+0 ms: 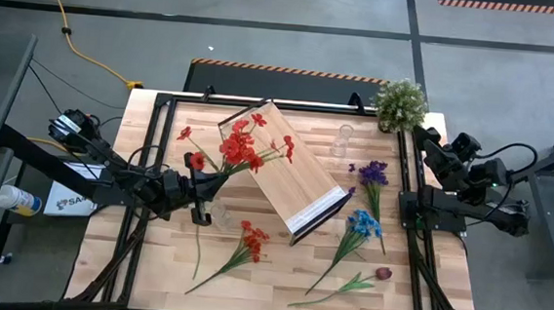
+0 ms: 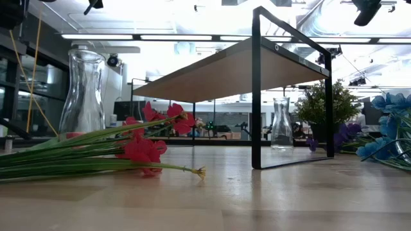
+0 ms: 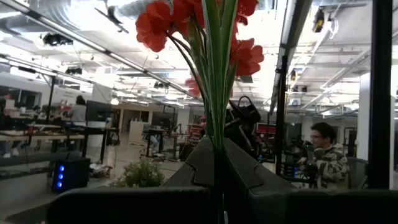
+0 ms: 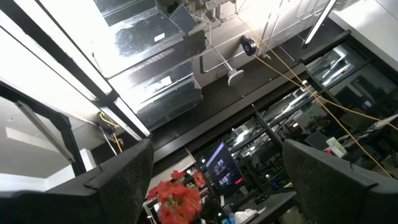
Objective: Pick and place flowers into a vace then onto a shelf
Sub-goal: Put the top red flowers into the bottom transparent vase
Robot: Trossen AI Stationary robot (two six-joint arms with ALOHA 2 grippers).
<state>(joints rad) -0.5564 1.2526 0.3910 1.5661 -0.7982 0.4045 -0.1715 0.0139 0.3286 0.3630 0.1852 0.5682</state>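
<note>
My left gripper [image 1: 207,181] is shut on a bunch of red flowers [image 1: 242,149], whose blooms stand over the left part of the light-wood shelf [image 1: 285,175]. In the left wrist view the green stems [image 3: 215,93] rise from between the fingers to the blooms [image 3: 186,25]. A clear vase [image 1: 222,213] stands upright right beside this gripper, toward the near edge; in the low view it [image 2: 82,93] stands at the left. My right gripper [image 4: 217,186] is open and holds nothing, raised at the table's right side [image 1: 427,138]. My left gripper pinches the green stems of the red flowers [image 3: 215,142] between its two fingers, well below the blooms. The fingers come from the table's left, slanting upward. The bunch is lifted clear and slants up and to the right, past the fingertips.
More flowers lie on the table: red [image 1: 252,239], blue [image 1: 360,224], purple [image 1: 373,173], dark red [image 1: 383,274]. A second clear vase [image 1: 342,140] and a bushy potted plant [image 1: 400,103] stand at the far right. The shelf lies slantwise across the middle.
</note>
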